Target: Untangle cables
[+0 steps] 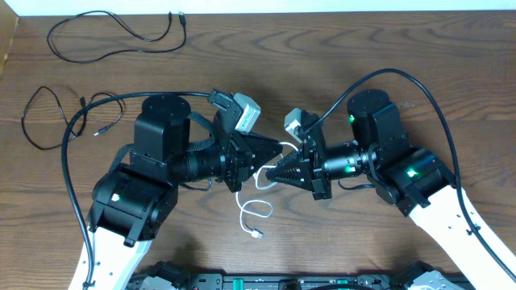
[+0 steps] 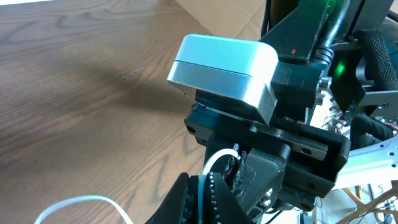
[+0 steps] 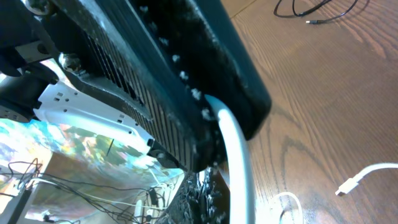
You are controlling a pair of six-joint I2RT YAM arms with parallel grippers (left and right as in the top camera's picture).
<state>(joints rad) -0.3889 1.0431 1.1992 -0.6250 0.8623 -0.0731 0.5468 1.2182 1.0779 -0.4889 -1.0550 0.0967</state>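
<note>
My left gripper point(image 1: 276, 150) and right gripper point(image 1: 271, 171) both pinch the white cable point(image 1: 256, 211) tight, tips nearly touching; black cables point(image 1: 50, 34) lie well apart

This looks like a robotics lab: a left arm point(image 1: 153, 165) and a right arm point(image 1: 391, 153) reach over a wood-grain counter point(image 1: 363, 40), each carrying a grey wrist camera point(image 1: 246, 113), with a green light point(image 1: 412, 172) glowing on the right one.

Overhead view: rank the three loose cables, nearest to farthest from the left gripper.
1. The white cable: pinched at the left gripper's tips, mid-table.
2 and 3. The black cable at the left edge and the black cable at the far edge: both well off to its left, too close to call.
</note>
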